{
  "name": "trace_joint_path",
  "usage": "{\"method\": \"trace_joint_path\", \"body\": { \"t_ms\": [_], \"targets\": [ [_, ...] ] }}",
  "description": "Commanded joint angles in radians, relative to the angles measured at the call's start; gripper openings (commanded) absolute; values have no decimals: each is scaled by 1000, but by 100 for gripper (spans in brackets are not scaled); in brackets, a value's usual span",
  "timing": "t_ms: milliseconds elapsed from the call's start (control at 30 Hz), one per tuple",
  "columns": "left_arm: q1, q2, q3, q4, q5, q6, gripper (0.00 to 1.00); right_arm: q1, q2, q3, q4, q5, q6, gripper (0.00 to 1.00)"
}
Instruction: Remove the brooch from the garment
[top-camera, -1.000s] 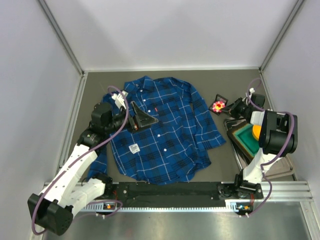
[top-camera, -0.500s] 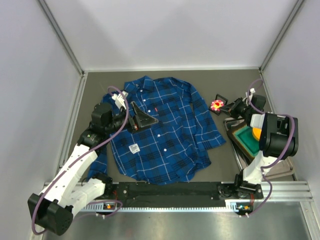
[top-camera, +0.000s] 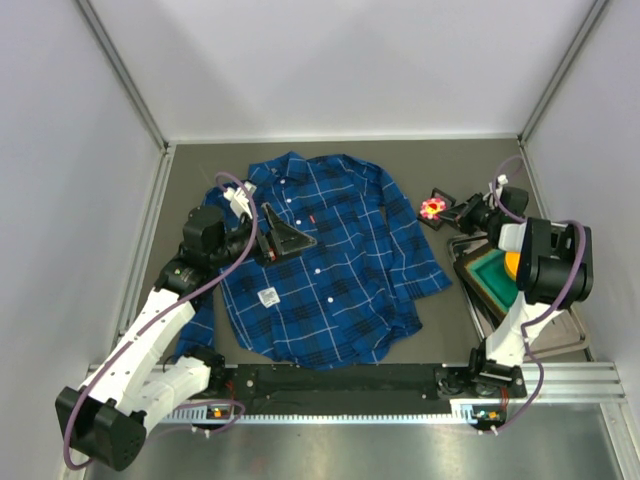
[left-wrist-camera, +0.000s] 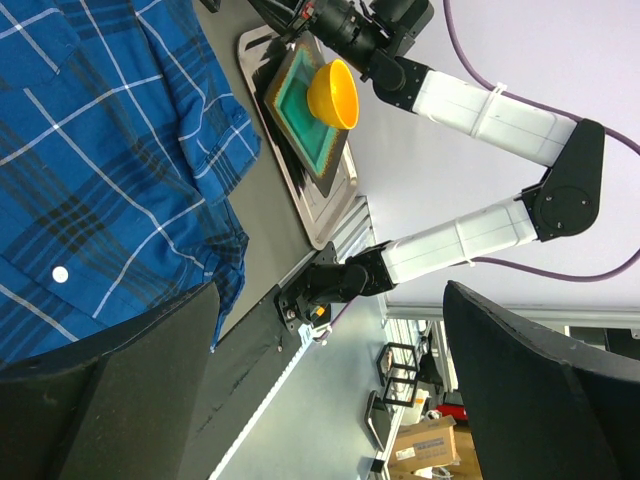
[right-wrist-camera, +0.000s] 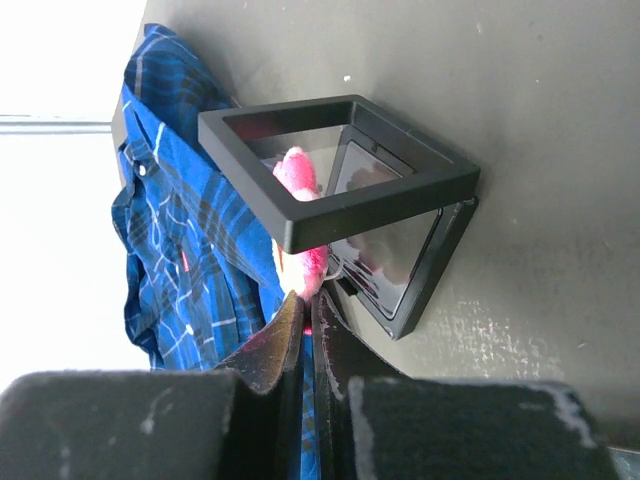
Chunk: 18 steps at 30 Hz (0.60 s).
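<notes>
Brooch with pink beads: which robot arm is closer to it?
Right. The right fingers pinch the brooch, off the shirt; the left fingers hang open above the shirt's chest, well away.

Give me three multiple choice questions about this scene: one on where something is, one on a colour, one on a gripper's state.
1. Where is the brooch?
A. by the black box, right of the garment
B. on the collar
C. on a sleeve

2. What colour is the bowl on the green tray?
A. white
B. orange
C. blue

3. How is the left gripper?
A. shut on a sleeve
B. shut on the bowl
C. open above the garment

Answers:
1 A, the right gripper pinches it off the fabric, by the box.
2 B, orange shows in the top and left wrist views.
3 C, its fingers stand wide apart with nothing between them.
</notes>
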Motion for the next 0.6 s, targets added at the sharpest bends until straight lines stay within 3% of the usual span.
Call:
{"method": "trace_joint_path", "body": {
  "t_ms": [0,200,300,433,567],
  "targets": [
    [4,-20,6,54,14,1,98,11,20,51,35,-4,-16,0],
    [4,-21,7,53,15,-1,98,11,29,53,19,19,-31,2],
    [4,-24,9,50,15,-1,98,11,28,56,-1,27,-44,10],
    [4,-27,9,47,15,-2,98,11,-6,51,-73,62,-82,31],
    [4,-32,9,47,17,-1,98,11,-69,57,-191,102,-128,40]
  ]
}}
